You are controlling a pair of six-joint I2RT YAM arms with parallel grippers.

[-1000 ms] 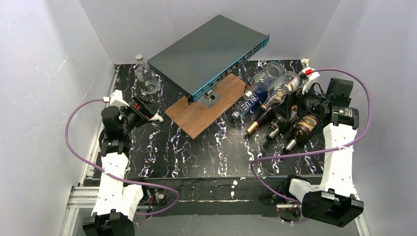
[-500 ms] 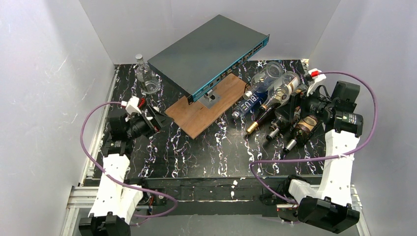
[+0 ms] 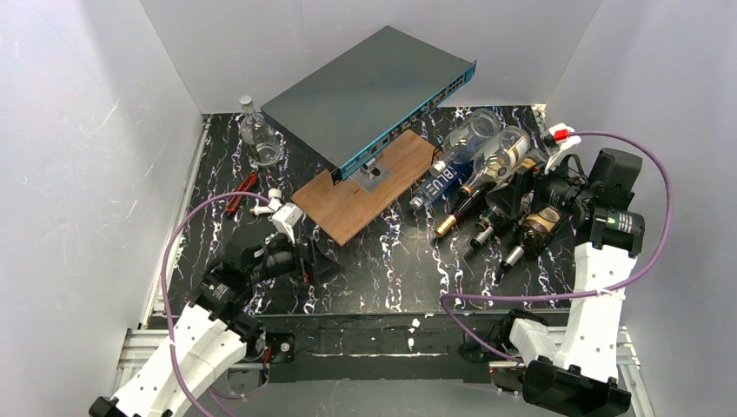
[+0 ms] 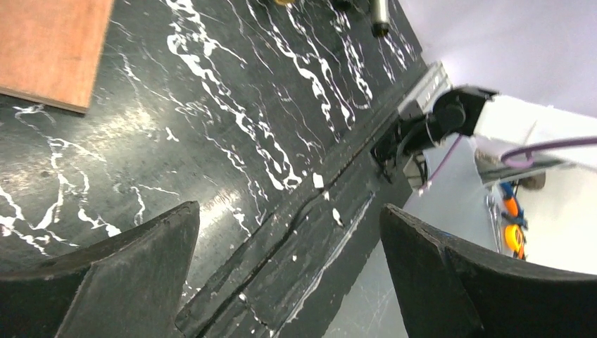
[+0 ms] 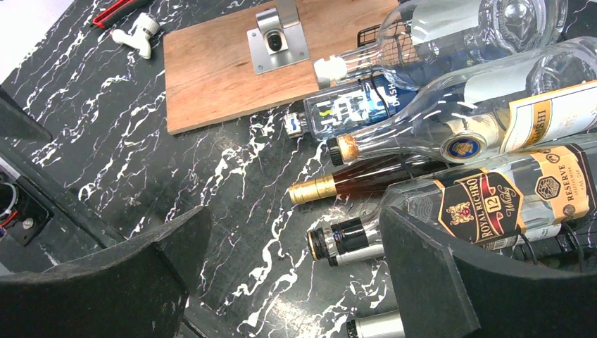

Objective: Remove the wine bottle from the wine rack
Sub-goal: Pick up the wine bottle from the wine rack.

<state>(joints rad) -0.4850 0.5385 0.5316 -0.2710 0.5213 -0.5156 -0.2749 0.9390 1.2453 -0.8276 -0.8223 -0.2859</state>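
At the right of the overhead view, the wine bottle (image 3: 468, 200), judged to be the dark one with the gold foil capsule, lies on its side among several others on the wine rack (image 5: 367, 33). Its neck points toward lower left and its base toward upper right. From the right wrist, its capsule points toward the left edge of frame and the body runs off to the right. It is wedged between a clear corked bottle (image 5: 422, 123) above and a whisky bottle (image 5: 486, 201) below.

The right pincer (image 5: 294, 211) hangs over those necks, released and empty. Its fingers stand left and right in that view, so the gap lies roughly along the bottle's long axis, not across it. The wrist probably needs turning before a grasp at the neck.

The left pincer (image 3: 306, 257), also spread and empty, hovers over bare surface (image 4: 232, 105) at lower left of the overhead view, well apart from the rack. The right arm is nearer.
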